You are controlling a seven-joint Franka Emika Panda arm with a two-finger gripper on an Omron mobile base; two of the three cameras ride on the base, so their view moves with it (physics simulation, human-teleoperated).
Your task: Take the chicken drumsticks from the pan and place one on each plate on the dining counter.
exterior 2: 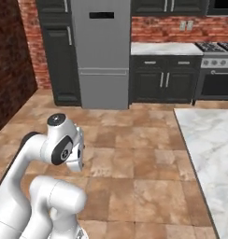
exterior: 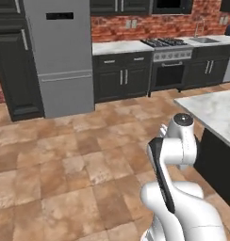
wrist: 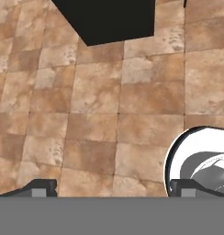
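Pincer [wrist: 113, 188]: tips spread wide, nothing between them; points down at the tiled floor [wrist: 95, 119].
Bench [exterior: 216, 113]: marble island, near corner and left edge in sight at the right; that part carries nothing.
Drumsticks, pan, plates: not in these frames; location cannot be told.
Stove [exterior: 166, 43]: at back wall, well apart from arm.
Handling (judgement): drumsticks likely light, firm, glaze slippery; grip across the thick middle, gently.
Stage: judged transit, no pick yet.

White arm [exterior: 176, 155] folded upright above its base, elbow raised, gripper [wrist: 113, 187] pointed down at floor, fingertips [wrist: 42, 187] spread wide apart, empty.
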